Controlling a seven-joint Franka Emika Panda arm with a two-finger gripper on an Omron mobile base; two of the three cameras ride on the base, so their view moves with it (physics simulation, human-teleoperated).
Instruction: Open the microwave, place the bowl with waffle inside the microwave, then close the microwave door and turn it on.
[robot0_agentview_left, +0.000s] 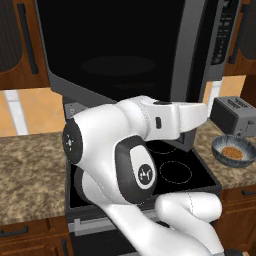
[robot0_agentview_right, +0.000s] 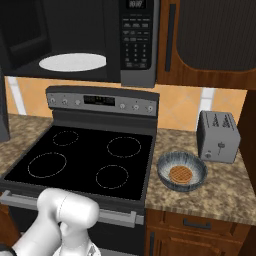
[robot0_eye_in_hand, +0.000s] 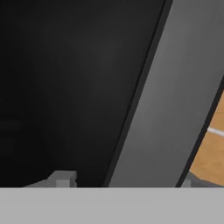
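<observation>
The microwave (robot0_agentview_right: 135, 45) hangs above the stove with its cavity open and the white turntable (robot0_agentview_right: 72, 62) showing. The microwave door (robot0_agentview_left: 110, 45) is swung out toward me, its black glass wide across the left base view. In the hand view my gripper (robot0_eye_in_hand: 124, 181) is open. Its fingertips (robot0_eye_in_hand: 63, 179) stand on either side of the door's grey frame bar (robot0_eye_in_hand: 175, 100), with a gap on the glass side. The grey-blue bowl (robot0_agentview_right: 182, 171) sits on the counter right of the stove, with the waffle (robot0_agentview_right: 180, 174) lying inside it. In the left base view the bowl (robot0_agentview_left: 233, 151) is well right of my hand.
A grey toaster (robot0_agentview_right: 217, 136) stands behind the bowl on the right counter. The black stove top (robot0_agentview_right: 85, 155) lies below the microwave, with its control panel (robot0_agentview_right: 102, 101) at the back. Brown cabinets flank the microwave. My arm's white links (robot0_agentview_left: 115, 160) rise over the stove front.
</observation>
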